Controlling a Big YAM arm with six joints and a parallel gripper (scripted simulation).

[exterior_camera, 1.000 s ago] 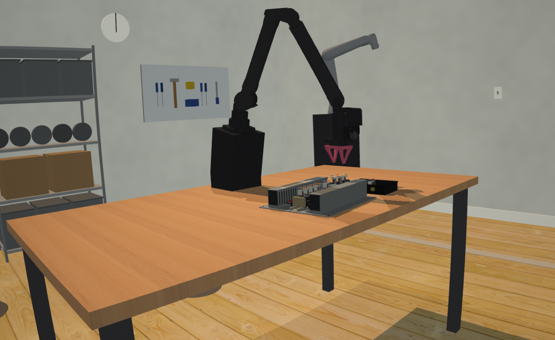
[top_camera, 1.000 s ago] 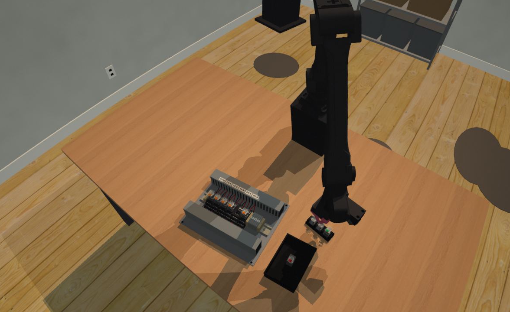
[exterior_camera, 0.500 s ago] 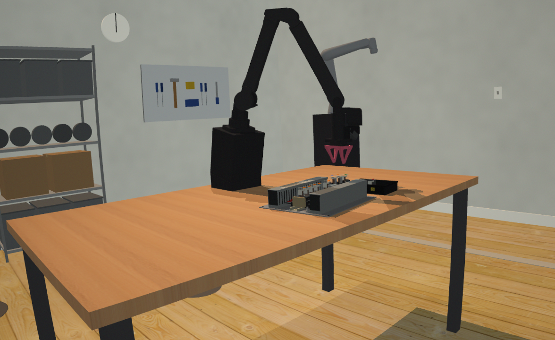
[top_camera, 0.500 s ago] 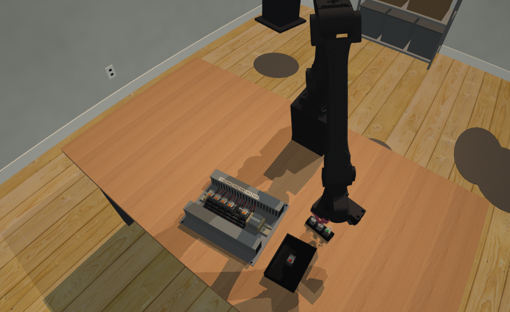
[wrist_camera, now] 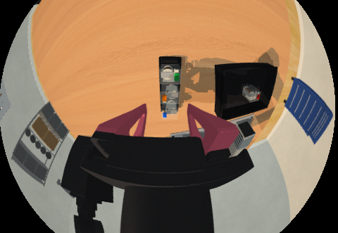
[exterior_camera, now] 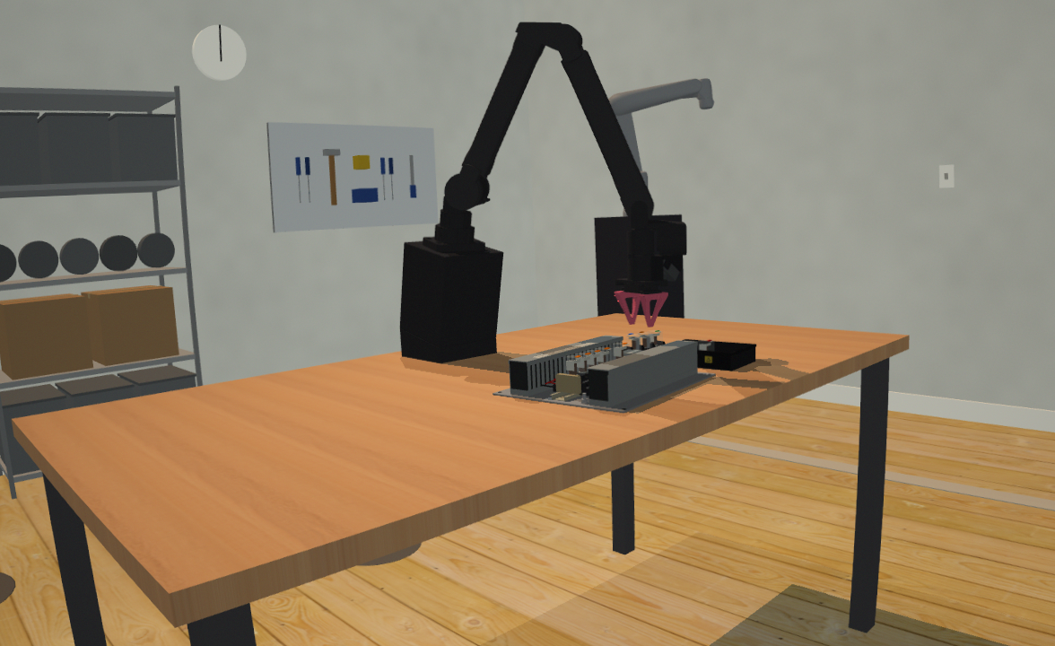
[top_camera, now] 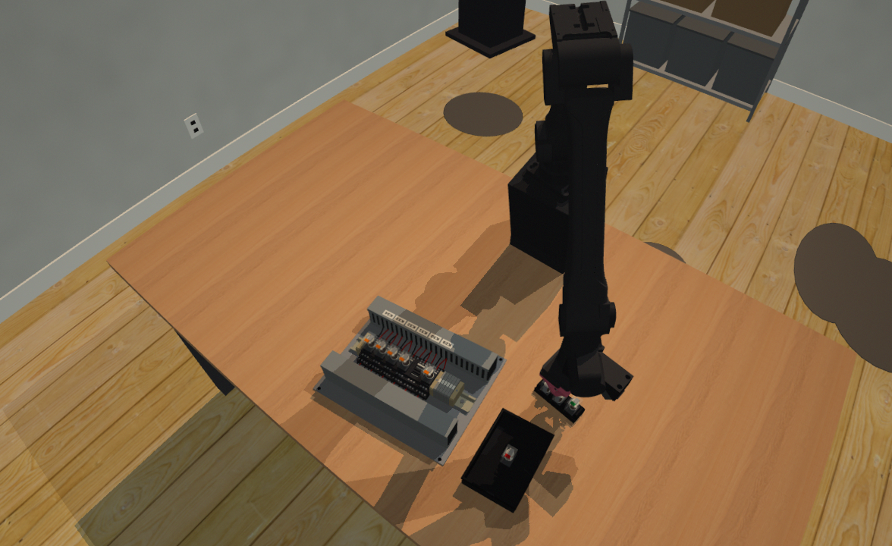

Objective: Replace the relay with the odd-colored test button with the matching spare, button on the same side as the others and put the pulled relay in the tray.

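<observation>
My gripper [top_camera: 557, 390] [exterior_camera: 641, 323] [wrist_camera: 167, 107] is open and empty, pointing down above the black spare holder [top_camera: 576, 416] [wrist_camera: 170, 60]. The holder has three relays: one with a green button [wrist_camera: 177, 77], a middle one with an orange button [wrist_camera: 164, 98], and one with a blue button [wrist_camera: 165, 115] nearest the fingers in the wrist view. The green button is on the opposite side from the other two. A relay with a red button [top_camera: 509, 454] [wrist_camera: 251, 92] lies in the black tray [top_camera: 490, 475] [wrist_camera: 227, 101]. The socket row holds several orange-button relays [top_camera: 428, 371], with one gap in the row.
Grey wiring ducts [top_camera: 387, 393] [exterior_camera: 648, 373] flank the socket row on both sides. Beige and grey terminal blocks [top_camera: 446, 387] sit at the row's end nearest the tray. The tray stands between the panel and the table's right part, beside the spare holder.
</observation>
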